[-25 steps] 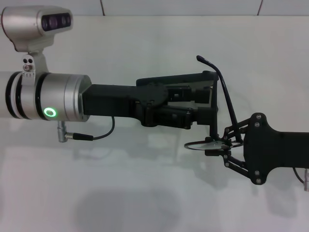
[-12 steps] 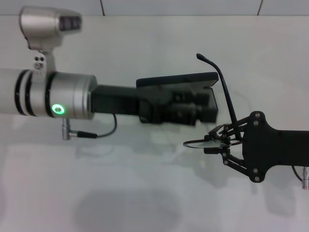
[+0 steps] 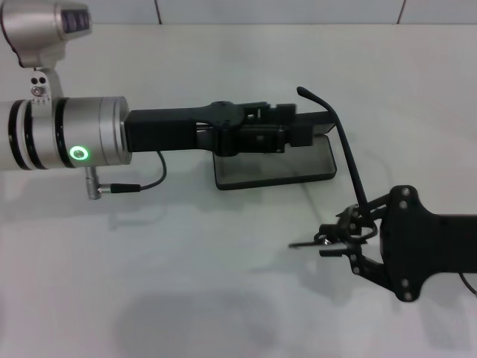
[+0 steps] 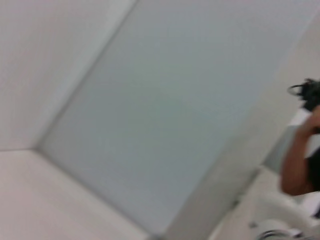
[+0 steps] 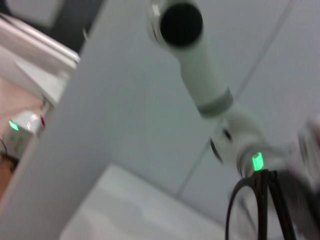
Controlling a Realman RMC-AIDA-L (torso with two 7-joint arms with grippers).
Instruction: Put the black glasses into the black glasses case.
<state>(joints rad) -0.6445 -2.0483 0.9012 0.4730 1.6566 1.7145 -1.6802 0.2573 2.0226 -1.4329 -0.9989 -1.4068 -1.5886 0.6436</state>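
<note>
The black glasses case (image 3: 276, 170) lies open at mid-table, its grey lining showing and its lid raised at the far edge. My left gripper (image 3: 294, 134) reaches in from the left and is open above the lid. My right gripper (image 3: 339, 240) is in front of and to the right of the case, clear of it. It is shut on the black glasses (image 3: 352, 164) near one lens, and one long temple arm sticks up past the case's right end. The frame's rim also shows in the right wrist view (image 5: 231, 207).
White tabletop (image 3: 186, 283) all around the case, with a tiled wall edge at the back. A cable (image 3: 149, 183) hangs under my left forearm. The left wrist view shows only walls and a person's arm (image 4: 295, 160) far off.
The case now stands open with its lining in view, and my left arm has shifted back. My right gripper still holds the glasses about where they were.
</note>
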